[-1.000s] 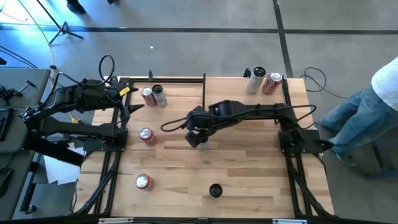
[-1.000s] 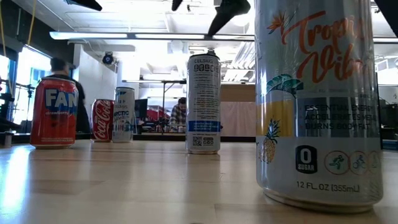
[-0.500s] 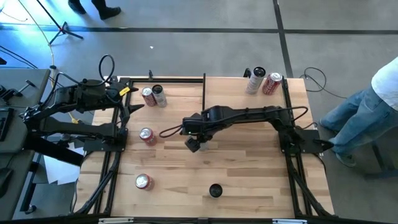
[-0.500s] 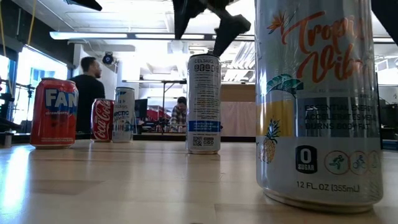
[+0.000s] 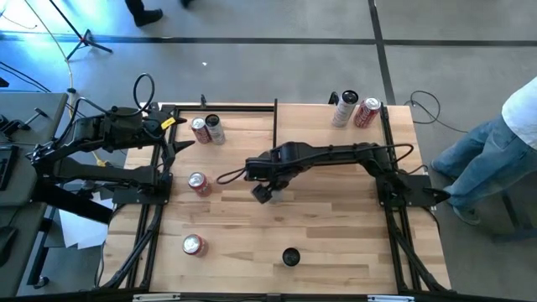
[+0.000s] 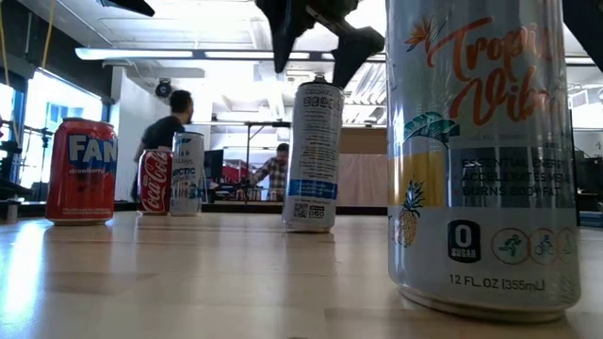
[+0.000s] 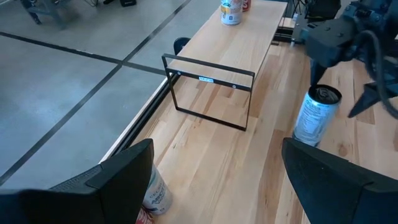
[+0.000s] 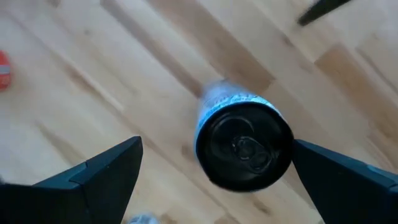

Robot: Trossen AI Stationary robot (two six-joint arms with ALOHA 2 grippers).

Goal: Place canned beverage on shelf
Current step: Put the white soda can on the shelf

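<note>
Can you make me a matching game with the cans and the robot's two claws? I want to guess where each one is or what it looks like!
Things:
1. slim white-and-blue can
2. Fanta can
3. right gripper
4. left gripper

Clues:
A. open, waiting at the table's left edge
B. red, standing upright
C. leaning a little, near the middle of the table
D. open, fingers on either side of a can's top

Pairs: 1-C, 2-B, 3-D, 4-A

White-blue can [image 6: 314, 155] (black-topped), red Fanta can [image 6: 82, 170].
</note>
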